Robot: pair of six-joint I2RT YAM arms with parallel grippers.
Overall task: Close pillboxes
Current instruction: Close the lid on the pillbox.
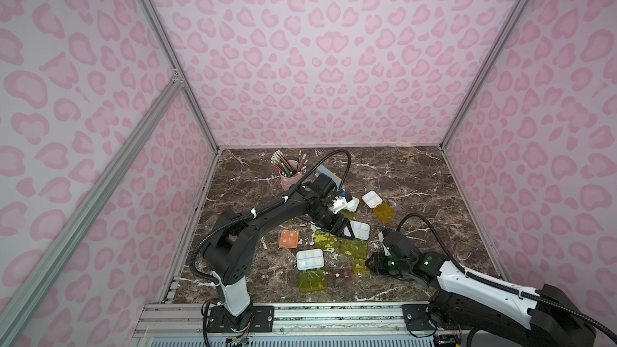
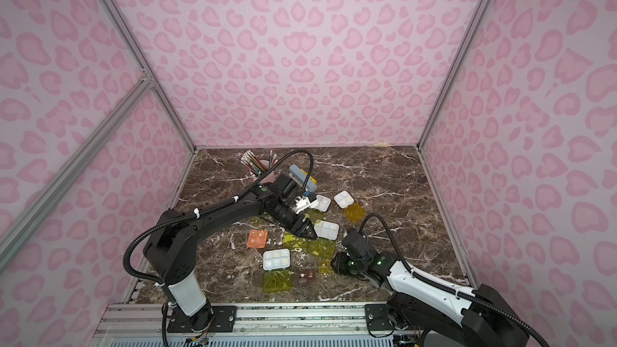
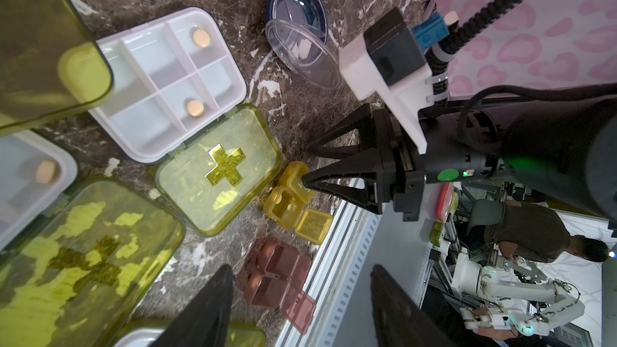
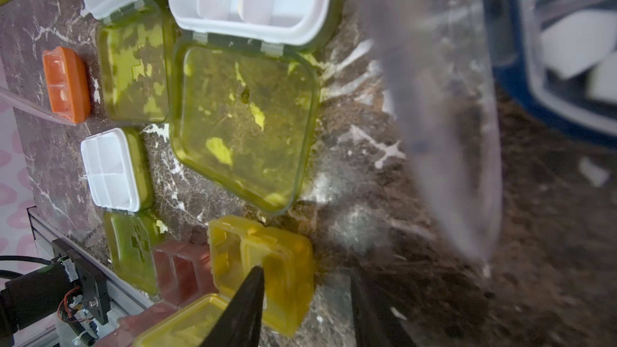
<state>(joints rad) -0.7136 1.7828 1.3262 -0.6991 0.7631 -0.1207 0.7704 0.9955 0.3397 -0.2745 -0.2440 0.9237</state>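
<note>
Nearest the robot's bases, a white tray [image 1: 310, 259] lies open, its lime lid [image 1: 312, 281] flat on the table [image 1: 417, 178], nearer still. Just to its right sit the brown box [image 1: 343, 275] and the yellow box [image 3: 288, 196], both with small lids up. The right gripper [image 3: 306, 164] is at the yellow box. Its jaws stand part open and grip nothing, while one fingertip [image 3: 309, 180] rests on a yellow lid.

I judge the step in hand to be pressing that lid shut. The next move calls for a straight push down until it clicks, without skidding the light box. Its other flap [image 3: 314, 226] is open and would follow.

Further in, a salmon box [image 1: 288, 238] sits to the left. Beside it, two more lime lids [image 1: 354, 248] lie flat, one clearly hinged to a second tray [image 1: 360, 230]. The left gripper [image 2: 309, 230] hovers above that tray's edge, jaws wide and empty. Right of it is a round box [image 3: 297, 11], its clear lid raised.

Beyond, a third tray [image 1: 372, 199] lies open with its amber lid [image 1: 384, 212] flat. Farthest are the stapler [image 2: 302, 175] and pencil cup [image 1: 290, 178].
</note>
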